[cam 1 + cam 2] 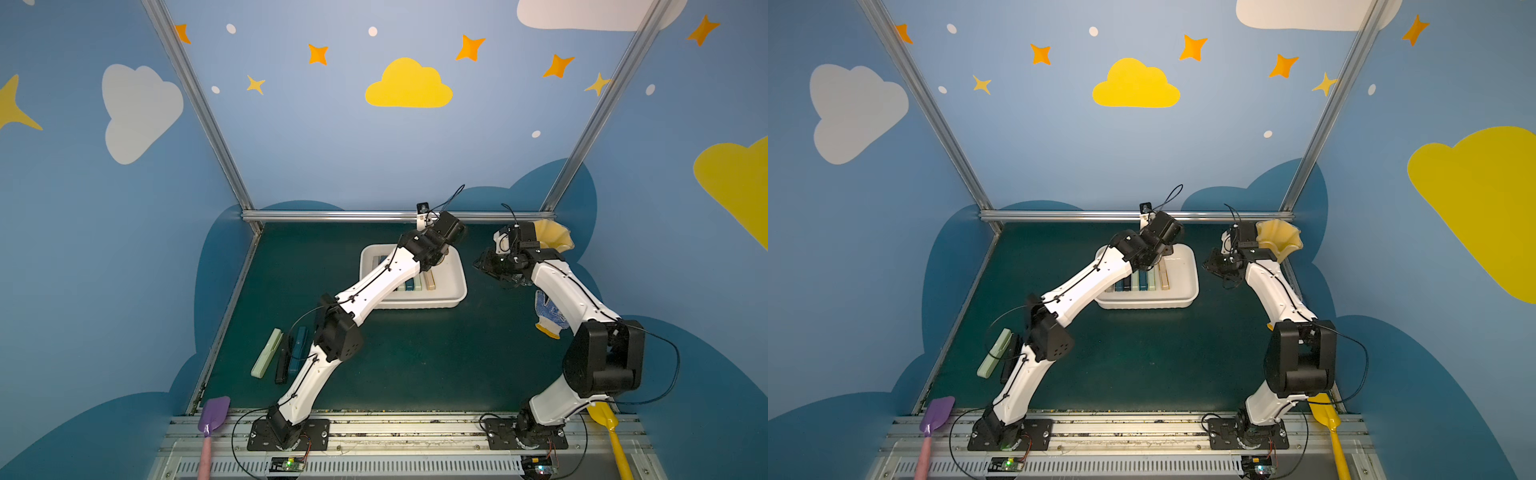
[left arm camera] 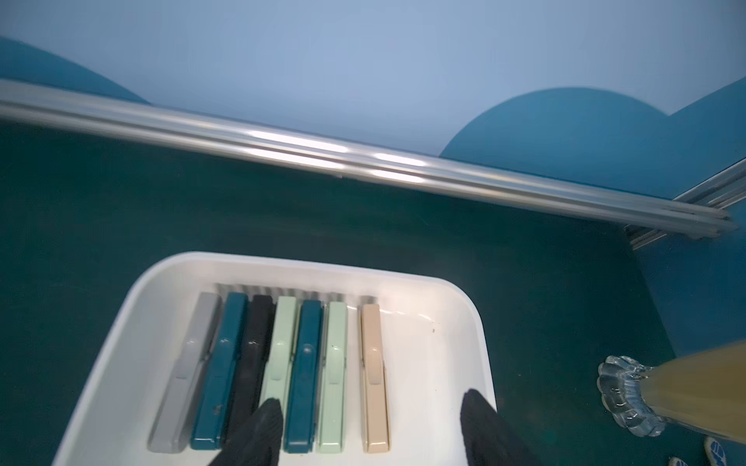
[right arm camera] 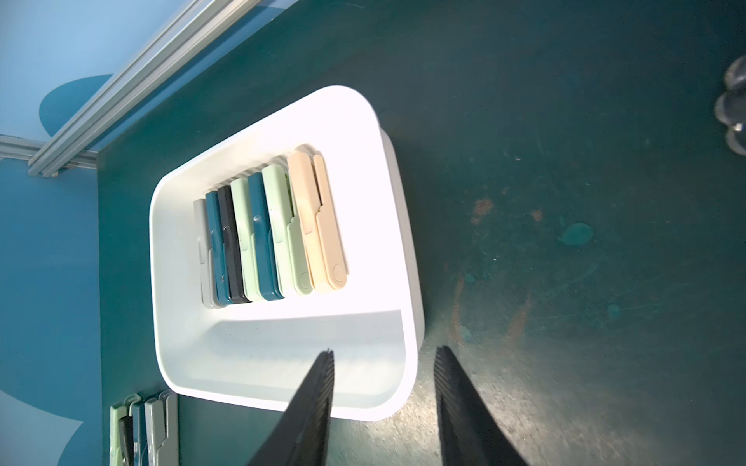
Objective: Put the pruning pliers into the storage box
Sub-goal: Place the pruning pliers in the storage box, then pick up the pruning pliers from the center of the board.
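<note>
The left arm (image 1: 1084, 286) reaches over the storage box (image 1: 1181, 276) (pruning pliers (image 1: 1144, 282) lined up inside).

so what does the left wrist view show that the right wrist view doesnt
Only the left wrist view shows the yellow body of the vase, beside the box. Only the right wrist view shows the loose pruning pliers lying on the table outside the box. Both show the white storage box holding a row of seven pruning pliers: grey, teal, black, pale green, teal, pale green, beige.
</note>
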Available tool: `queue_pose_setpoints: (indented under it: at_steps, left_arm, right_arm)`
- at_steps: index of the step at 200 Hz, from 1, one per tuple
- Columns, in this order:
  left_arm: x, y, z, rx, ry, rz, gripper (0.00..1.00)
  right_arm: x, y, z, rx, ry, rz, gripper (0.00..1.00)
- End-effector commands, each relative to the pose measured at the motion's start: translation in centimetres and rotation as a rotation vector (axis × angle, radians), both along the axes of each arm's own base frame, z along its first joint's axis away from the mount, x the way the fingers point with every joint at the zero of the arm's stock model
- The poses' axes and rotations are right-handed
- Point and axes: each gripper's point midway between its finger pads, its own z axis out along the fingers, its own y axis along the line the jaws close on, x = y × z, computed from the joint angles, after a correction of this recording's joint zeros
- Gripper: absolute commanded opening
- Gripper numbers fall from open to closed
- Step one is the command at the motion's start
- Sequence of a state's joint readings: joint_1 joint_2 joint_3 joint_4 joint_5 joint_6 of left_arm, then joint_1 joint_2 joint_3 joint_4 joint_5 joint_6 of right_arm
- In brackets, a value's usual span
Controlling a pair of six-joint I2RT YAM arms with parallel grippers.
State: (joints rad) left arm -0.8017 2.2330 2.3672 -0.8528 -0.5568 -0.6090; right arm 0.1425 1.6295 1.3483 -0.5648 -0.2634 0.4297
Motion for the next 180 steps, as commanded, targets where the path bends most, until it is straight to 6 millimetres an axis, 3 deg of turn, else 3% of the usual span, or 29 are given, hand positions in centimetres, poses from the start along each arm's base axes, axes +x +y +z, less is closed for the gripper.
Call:
queue_pose_setpoints:
  at_steps: [1,29,55,89,113,131,152,180]
  left_arm:
    - [-1.5,5.2,0.2,0.116,0.023,0.016,0.72]
    - [-6.5,12.1,-1.1,0.134,0.063,-0.039,0.75]
    - [-12.7,19.0,-3.2,0.156,0.1,-0.037,0.77]
    - [-18.7,23.6,-6.4,0.128,0.142,-0.022,0.78]
    - [-20.6,26.1,-7.7,0.169,0.151,0.035,0.77]
    - [-21.2,25.4,-9.9,0.124,0.164,0.007,0.77]
    - [-22.0,26.1,-12.3,0.167,0.182,0.037,0.76]
    - [-22.3,27.1,-12.2,0.295,0.207,-0.012,0.77]
  right_arm:
    - [0.7,1.8,0.5,0.011,-0.013,0.043,0.39]
    - [1.1,3.4,0.6,0.016,-0.019,0.073,0.39]
    - [1.6,4.2,1.0,0.024,-0.032,0.083,0.39]
    - [2.1,5.3,2.1,0.035,-0.059,0.1,0.39]
    - [2.5,5.4,2.3,0.039,-0.067,0.102,0.39]
    - [2.9,5.4,2.1,0.042,-0.06,0.103,0.39]
    - [3.2,5.0,1.7,0.047,-0.054,0.101,0.39]
    - [3.4,4.6,1.3,0.053,-0.048,0.093,0.39]
